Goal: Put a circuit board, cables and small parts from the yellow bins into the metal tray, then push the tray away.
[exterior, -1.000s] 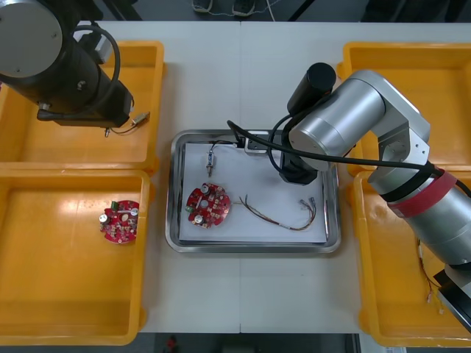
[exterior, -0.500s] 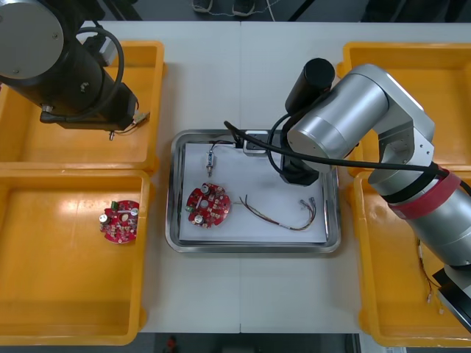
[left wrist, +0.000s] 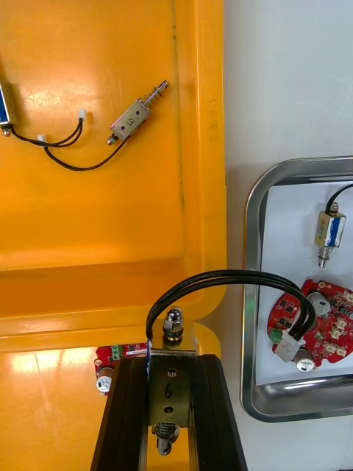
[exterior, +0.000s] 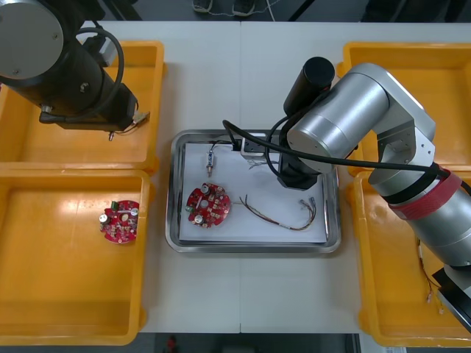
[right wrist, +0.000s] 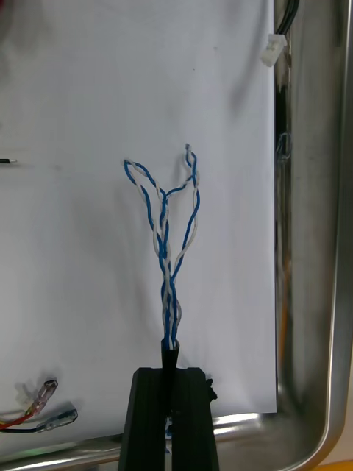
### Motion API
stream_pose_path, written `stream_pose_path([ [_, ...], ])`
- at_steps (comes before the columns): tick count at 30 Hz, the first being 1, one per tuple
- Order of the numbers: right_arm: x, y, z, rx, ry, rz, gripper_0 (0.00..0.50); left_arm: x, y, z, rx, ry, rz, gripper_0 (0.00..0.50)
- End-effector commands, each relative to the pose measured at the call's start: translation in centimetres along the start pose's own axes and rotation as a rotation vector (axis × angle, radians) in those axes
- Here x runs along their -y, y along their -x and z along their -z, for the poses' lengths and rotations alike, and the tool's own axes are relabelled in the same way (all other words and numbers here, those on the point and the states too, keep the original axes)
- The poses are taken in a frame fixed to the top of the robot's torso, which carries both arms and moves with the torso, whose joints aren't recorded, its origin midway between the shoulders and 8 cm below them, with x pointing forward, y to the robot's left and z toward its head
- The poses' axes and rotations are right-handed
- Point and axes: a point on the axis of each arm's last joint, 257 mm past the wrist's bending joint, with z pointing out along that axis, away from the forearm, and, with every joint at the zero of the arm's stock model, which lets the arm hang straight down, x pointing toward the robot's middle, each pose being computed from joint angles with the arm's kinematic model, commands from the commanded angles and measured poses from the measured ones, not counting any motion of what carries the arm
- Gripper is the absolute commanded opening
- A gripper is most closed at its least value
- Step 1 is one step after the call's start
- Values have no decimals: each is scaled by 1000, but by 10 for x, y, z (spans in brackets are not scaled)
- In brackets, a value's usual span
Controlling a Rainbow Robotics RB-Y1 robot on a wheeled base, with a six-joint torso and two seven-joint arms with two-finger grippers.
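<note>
The one mark that can be read is a handwritten digit, 6. It stands on the flat face of the small metal part (left wrist: 170,384) clamped between the fingers of the left gripper (left wrist: 170,364), between two small holes in that face. Beyond those fingertips, the print on the round red circuit board (left wrist: 316,329) in the metal tray (left wrist: 254,294) is too small to read.

Bright even overhead light, glare on the metal tray (right wrist: 316,221) rim, sheen on the yellow bins (left wrist: 110,221), soft shadows
</note>
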Motion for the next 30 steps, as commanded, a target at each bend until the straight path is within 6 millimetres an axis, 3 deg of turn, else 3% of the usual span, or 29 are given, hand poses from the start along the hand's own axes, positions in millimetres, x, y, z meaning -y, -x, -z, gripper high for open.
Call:
stream_pose_path([
  [1, -4, 11, 7, 21, -9, 4, 0, 7, 1, 10, 25, -30, -81, 3],
  [12, 7, 6, 9, -2, -52, 1, 0, 9, 1, 10, 27, -35, -85, 3],
  [13, 8, 6, 10, -2, -58, 2, 18, 9, 2, 10, 28, -38, -84, 6],
  [14, 9, 7, 11, -1, -62, 3, 65, 9, 2, 10, 29, -37, -84, 5],
  [15, 10, 7, 11, -1, -69, 4, 287, 9, 2, 10, 29, -37, -84, 4],
  [16, 11, 7, 12, -2, -73, 4, 409, 9, 2, 10, 29, -37, -84, 5],
  [17, 11, 8, 12, 0, -73, 3, 409, 9, 2, 10, 29, -37, -82, 5],
  [18, 11, 7, 12, -1, -74, 1, 500, 9, 2, 10, 30, -37, -84, 3],
  [30, 11, 9, 23, 13, -136, 16, 500, 10, 3, 10, 32, -40, -84, 3],
])
